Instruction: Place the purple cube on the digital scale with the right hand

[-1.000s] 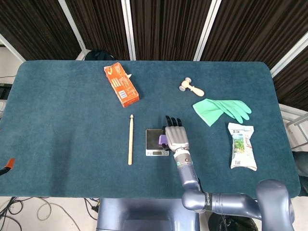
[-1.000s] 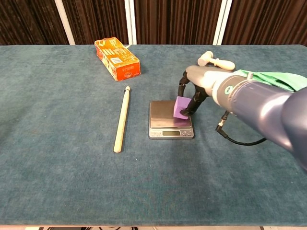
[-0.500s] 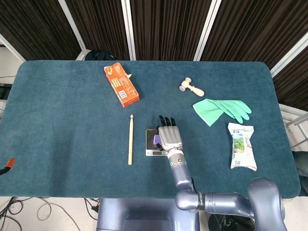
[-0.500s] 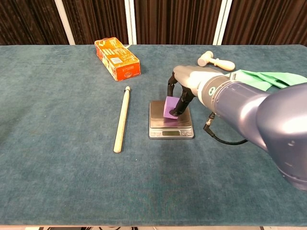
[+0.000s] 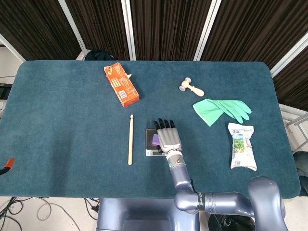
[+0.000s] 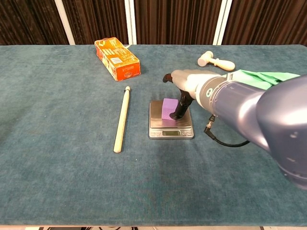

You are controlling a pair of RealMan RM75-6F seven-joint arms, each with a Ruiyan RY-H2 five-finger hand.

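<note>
The purple cube (image 6: 168,108) sits flat on the plate of the small digital scale (image 6: 156,119) at mid-table. My right hand (image 6: 185,89) hovers over the scale's right side. Its thumb tip rests against the cube's right face, while the other fingers (image 6: 167,78) are lifted clear above and behind the cube. In the head view the right hand (image 5: 168,137) covers about the right half of the scale (image 5: 150,148), and most of the cube (image 5: 155,139) shows at its left. My left hand appears only at the far left edge of the head view.
A wooden drumstick (image 6: 121,125) lies left of the scale. An orange box (image 6: 117,59) sits at the back left, a wooden mallet (image 6: 216,60) at the back right, green gloves (image 5: 222,110) and a white packet (image 5: 241,146) to the right.
The right hand carried the cube leftward onto the middle of the scale and set it down flat. Its fingers then lifted off the cube's far side.
</note>
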